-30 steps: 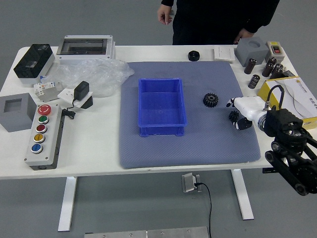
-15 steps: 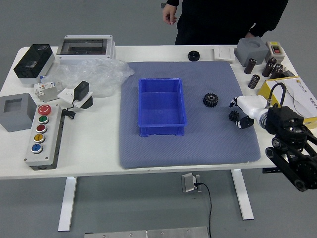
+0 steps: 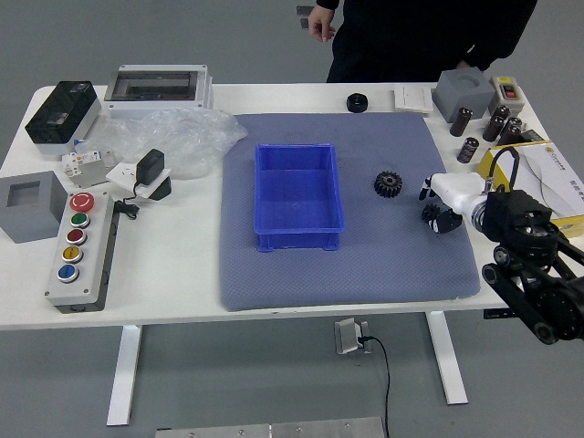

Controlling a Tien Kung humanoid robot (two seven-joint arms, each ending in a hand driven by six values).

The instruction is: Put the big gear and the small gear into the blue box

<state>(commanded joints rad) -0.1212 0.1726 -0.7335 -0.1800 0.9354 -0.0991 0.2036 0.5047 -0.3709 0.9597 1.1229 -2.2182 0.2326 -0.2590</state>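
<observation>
The blue box [image 3: 297,196] stands on the grey mat with nothing inside. To its right lies the big gear [image 3: 388,184], black and toothed, on the mat. The small gear [image 3: 430,213] is farther right, between the thumb and fingers of my right hand [image 3: 431,204] and partly covered by them. That hand is spread around the gear, palm side toward the box; no firm grasp shows. My left hand is not in view.
The yellow-edged carton [image 3: 547,178] lies right of the mat near my right forearm, with small dark cylinders [image 3: 469,150] behind it. A black round part [image 3: 357,103] sits at the far edge. The button panel [image 3: 82,251] is at left. A person stands at the far side.
My right hand has shifted slightly left and now overlaps the small gear more. The gears and box have not moved. The person has moved a little to the right.
</observation>
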